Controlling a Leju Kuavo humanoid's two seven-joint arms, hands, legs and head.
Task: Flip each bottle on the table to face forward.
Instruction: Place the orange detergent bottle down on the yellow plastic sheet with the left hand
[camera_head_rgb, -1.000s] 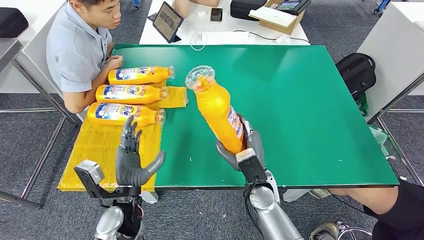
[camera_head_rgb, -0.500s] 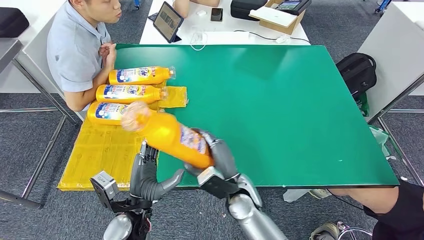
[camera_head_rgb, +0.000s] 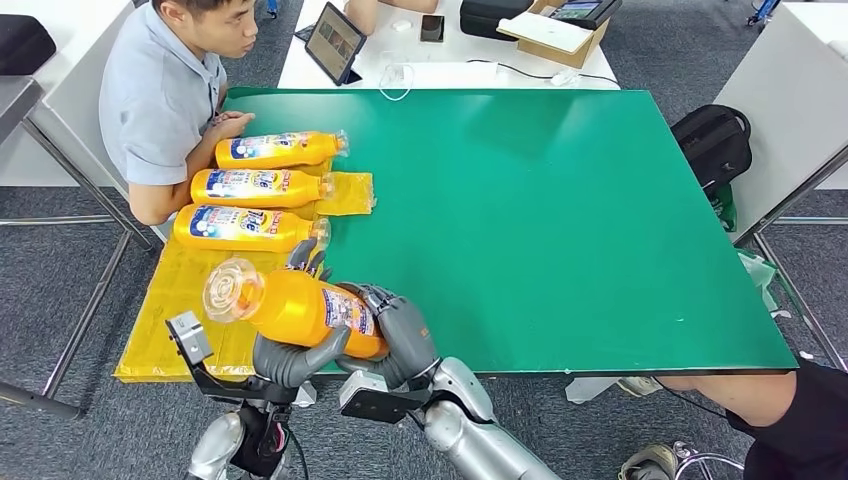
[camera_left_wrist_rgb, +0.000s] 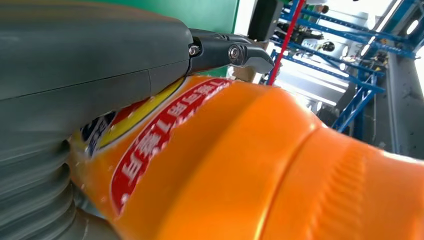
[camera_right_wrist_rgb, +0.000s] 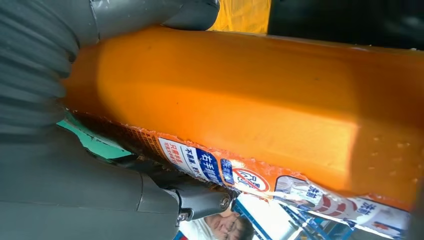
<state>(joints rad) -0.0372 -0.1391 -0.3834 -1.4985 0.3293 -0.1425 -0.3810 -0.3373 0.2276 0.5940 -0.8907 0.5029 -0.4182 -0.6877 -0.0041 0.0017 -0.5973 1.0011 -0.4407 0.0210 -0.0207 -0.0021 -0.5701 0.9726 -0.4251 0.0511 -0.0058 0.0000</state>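
We see an orange bottle (camera_head_rgb: 295, 305) held sideways above the desk's (camera_head_rgb: 560, 210) near edge, cap end toward the yellow sheet (camera_head_rgb: 200, 295), w/ both robot hands on it: the right robot hand (camera_head_rgb: 400, 335) is wrapped round its base end, the left robot hand (camera_head_rgb: 290, 355) cups it from below, thumb against its body. Three more bottles (camera_head_rgb: 255, 187) lie side by side on the sheet, labels up, next to a seated person (camera_head_rgb: 160, 100).
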